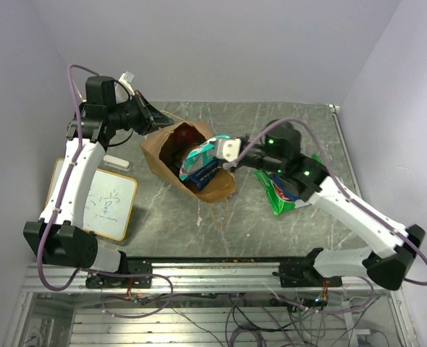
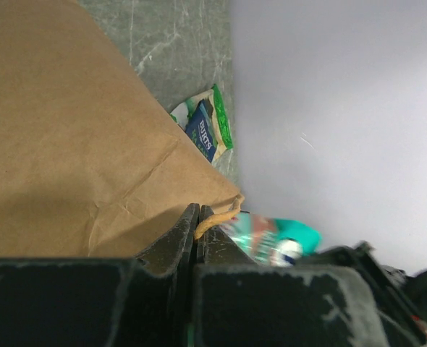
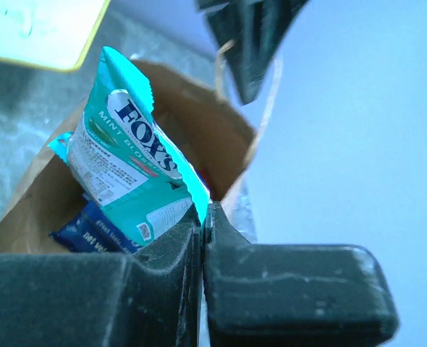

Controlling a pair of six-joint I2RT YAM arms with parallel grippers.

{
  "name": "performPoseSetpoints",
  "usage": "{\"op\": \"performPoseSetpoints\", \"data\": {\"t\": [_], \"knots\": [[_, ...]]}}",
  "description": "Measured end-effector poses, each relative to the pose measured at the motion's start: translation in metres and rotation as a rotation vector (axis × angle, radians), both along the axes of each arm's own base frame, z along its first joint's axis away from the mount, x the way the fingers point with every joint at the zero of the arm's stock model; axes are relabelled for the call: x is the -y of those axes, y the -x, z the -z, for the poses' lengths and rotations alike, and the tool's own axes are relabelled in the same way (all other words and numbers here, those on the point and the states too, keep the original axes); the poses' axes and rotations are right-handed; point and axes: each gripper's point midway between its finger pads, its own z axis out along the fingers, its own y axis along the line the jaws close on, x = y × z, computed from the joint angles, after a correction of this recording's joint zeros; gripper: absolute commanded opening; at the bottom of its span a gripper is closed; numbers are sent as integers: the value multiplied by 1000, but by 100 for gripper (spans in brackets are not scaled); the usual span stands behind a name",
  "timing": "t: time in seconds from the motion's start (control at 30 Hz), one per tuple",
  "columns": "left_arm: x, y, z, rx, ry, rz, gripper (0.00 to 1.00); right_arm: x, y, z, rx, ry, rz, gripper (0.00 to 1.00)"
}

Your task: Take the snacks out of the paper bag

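Observation:
The brown paper bag (image 1: 215,189) stands upright on the table, its mouth wide. My left gripper (image 1: 158,118) is shut on the bag's string handle (image 2: 215,220) at the far rim. My right gripper (image 1: 219,153) is at the mouth, shut on the edge of a teal-white mint packet (image 3: 127,163) that sticks half out of the bag. A blue packet (image 3: 87,235) lies under it inside the bag. A green packet (image 1: 280,194) with a blue one (image 2: 201,134) on it lies on the table to the right, partly under my right arm.
A small whiteboard (image 1: 105,202) with a yellow rim lies at the left, beside my left arm. A white eraser-like block (image 1: 116,162) sits at its far end. Walls close in the table at the back and both sides.

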Motion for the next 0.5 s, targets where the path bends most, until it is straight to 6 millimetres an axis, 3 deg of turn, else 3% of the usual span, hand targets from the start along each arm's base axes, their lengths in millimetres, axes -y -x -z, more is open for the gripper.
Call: {"op": "performPoseSetpoints", "data": {"t": [0.17, 0.3, 0.4, 0.5], "knots": [[0, -3, 7, -19, -8, 3, 7, 29, 14, -66, 32, -145, 75, 0], [0, -5, 14, -39, -16, 6, 7, 65, 8, -98, 30, -252, 257, 0], [0, -7, 14, -43, -18, 8, 7, 96, -7, -101, 26, -297, 444, 0], [0, -9, 10, -30, -21, 13, 7, 127, -26, -76, 4, -275, 642, 0]]}}
